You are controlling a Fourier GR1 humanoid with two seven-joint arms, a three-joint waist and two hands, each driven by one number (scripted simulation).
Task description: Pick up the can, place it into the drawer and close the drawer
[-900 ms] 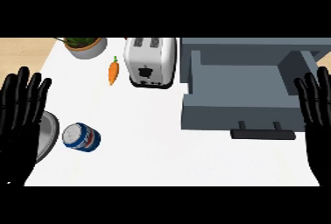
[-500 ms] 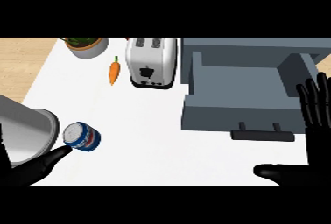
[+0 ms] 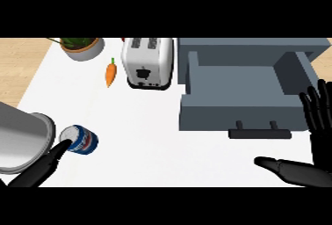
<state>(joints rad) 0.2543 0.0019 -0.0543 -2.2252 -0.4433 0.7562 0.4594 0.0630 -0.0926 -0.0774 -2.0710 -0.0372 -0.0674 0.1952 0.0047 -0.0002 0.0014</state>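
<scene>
The can [image 3: 80,140], blue with a white end, stands upright on the white counter at the lower left. My left hand [image 3: 44,168] comes in from the lower left corner, its fingers straight, with a fingertip touching the can's near left side. A grey round container stands left of the can. The grey drawer [image 3: 214,116] stands pulled open at the right, nothing inside it, its handle [image 3: 259,132] facing me. My right hand [image 3: 316,169] shows at the right edge, open, fingers up beside the drawer's front corner and thumb stretched left.
A white toaster [image 3: 149,63] stands against the drawer's left side. An orange carrot [image 3: 110,74] lies left of the toaster, and a potted plant [image 3: 81,46] sits at the back left. The wooden floor shows beyond the counter's left edge.
My left hand has dropped from upright at the left edge to the can, uncovering the grey container. The right hand has shifted, its thumb now showing at the bottom.
</scene>
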